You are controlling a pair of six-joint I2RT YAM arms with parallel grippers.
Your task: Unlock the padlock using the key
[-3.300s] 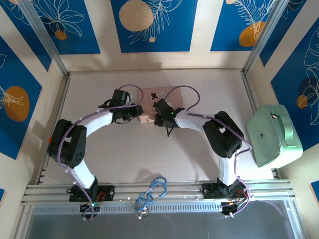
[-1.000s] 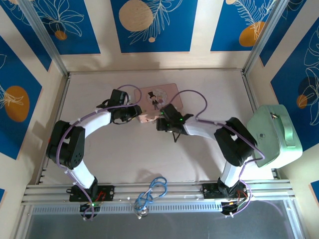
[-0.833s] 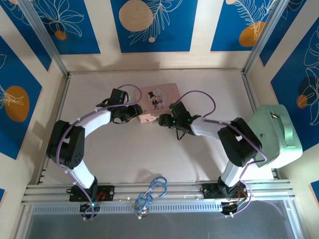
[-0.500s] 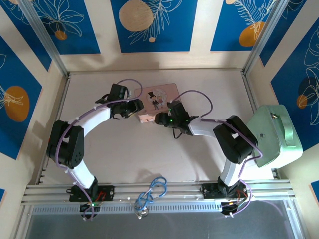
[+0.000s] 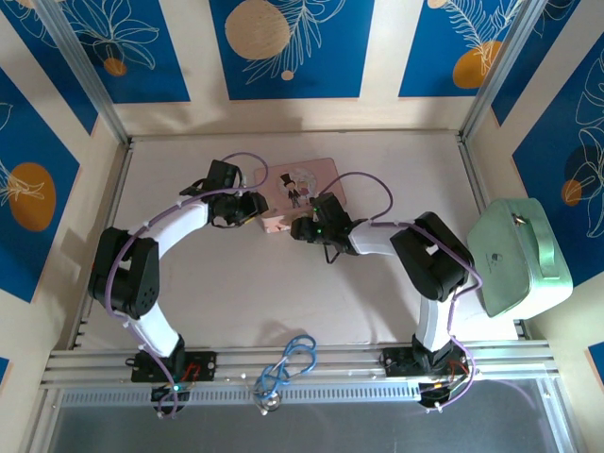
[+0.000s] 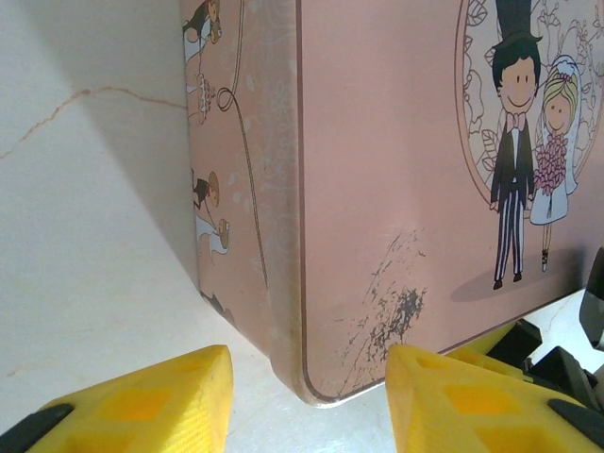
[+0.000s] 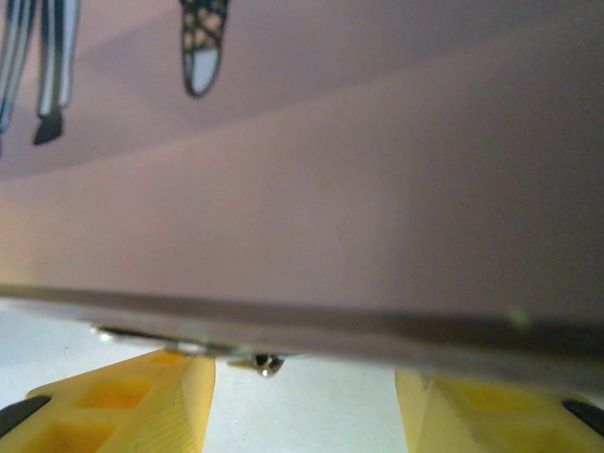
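Right gripper (image 5: 302, 229) is at pink box (image 5: 307, 179) lid's near edge, jaws wide, nothing held. Left gripper (image 6: 304, 377) wide, box corner straddled. Padlock too small to be told apart; small metal bit (image 7: 267, 362) seen under edge. Unlocking judged not begun.

One pink picture box (image 5: 307, 176), one mint-green case (image 5: 522, 257), what looks like one blue cable coil (image 5: 289, 364); two robot arms, left (image 5: 177, 224), right (image 5: 377, 242)

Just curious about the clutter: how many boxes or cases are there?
2. The pink picture box lies toward the far middle of the table; the mint-green case sits at its right edge. Smaller ones could be hidden.
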